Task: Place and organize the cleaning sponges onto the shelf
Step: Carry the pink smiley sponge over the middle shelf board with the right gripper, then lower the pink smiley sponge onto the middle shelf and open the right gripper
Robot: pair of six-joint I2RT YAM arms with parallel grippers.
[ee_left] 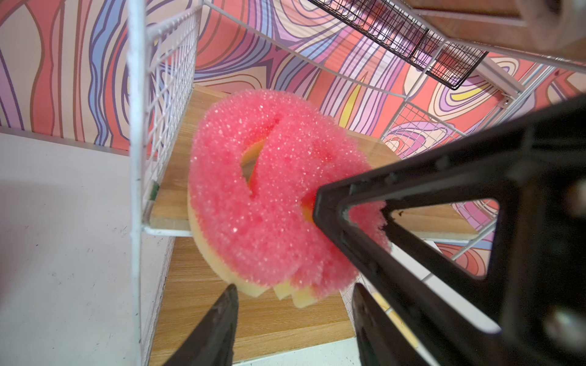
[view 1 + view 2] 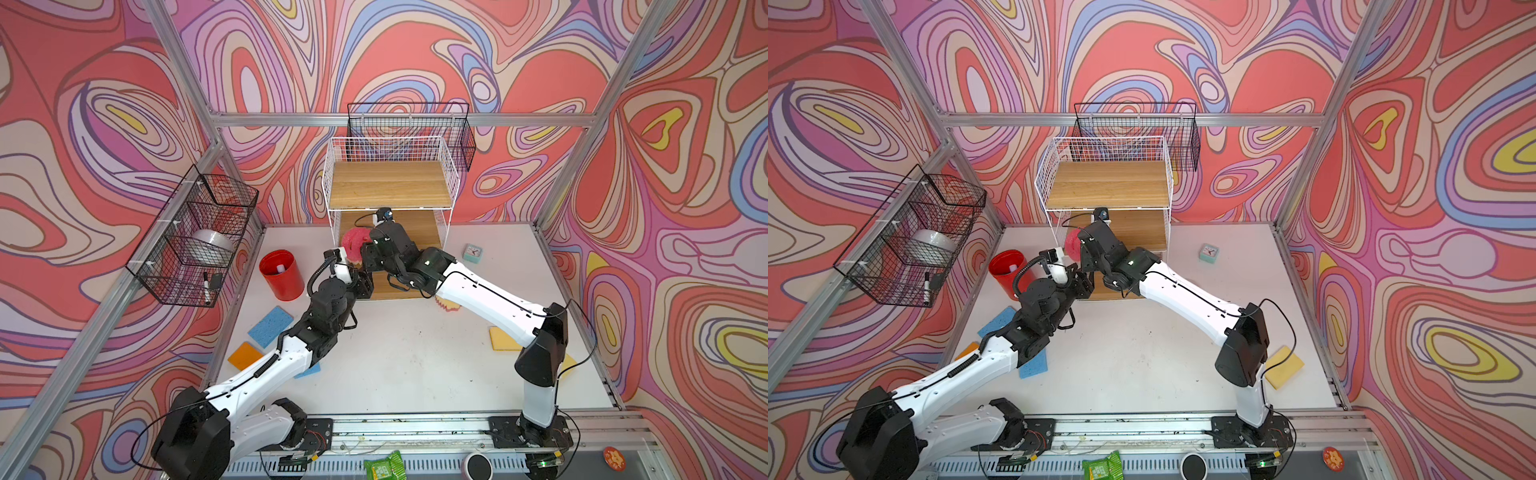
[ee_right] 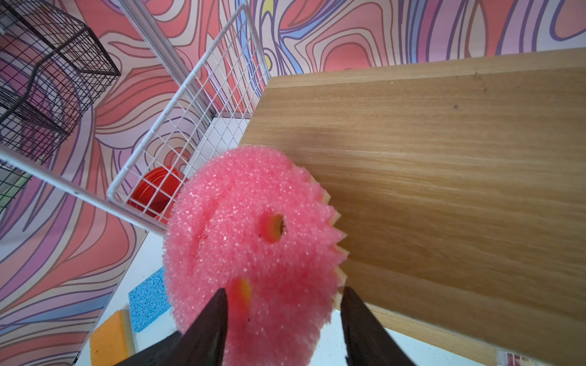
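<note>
- Left fingers (image 1: pixel 218 326) spread, tips either side of pink sponge's (image 1: pixel 269 206) lower edge; can't tell if they bear on it.
- Right fingers (image 3: pixel 209 329) straddle same sponge, one tip against its pink face; pinching or loose, can't tell.
- Pink sponge stands tilted at left front corner of shelf's (image 2: pixel 328 183) middle board (image 3: pixel 428 158), lower part hanging over bottom board (image 1: pixel 253 317).
- On worktop (image 2: pixel 415 365), left side: blue sponge (image 2: pixel 271 326), second blue sponge (image 2: pixel 1034 365), orange sponge (image 2: pixel 244 355).
- Right side: yellow sponge (image 2: pixel 500 338), second yellow sponge (image 2: pixel 1284 367), scalloped sponge (image 2: pixel 446 305) partly under right arm.
</note>
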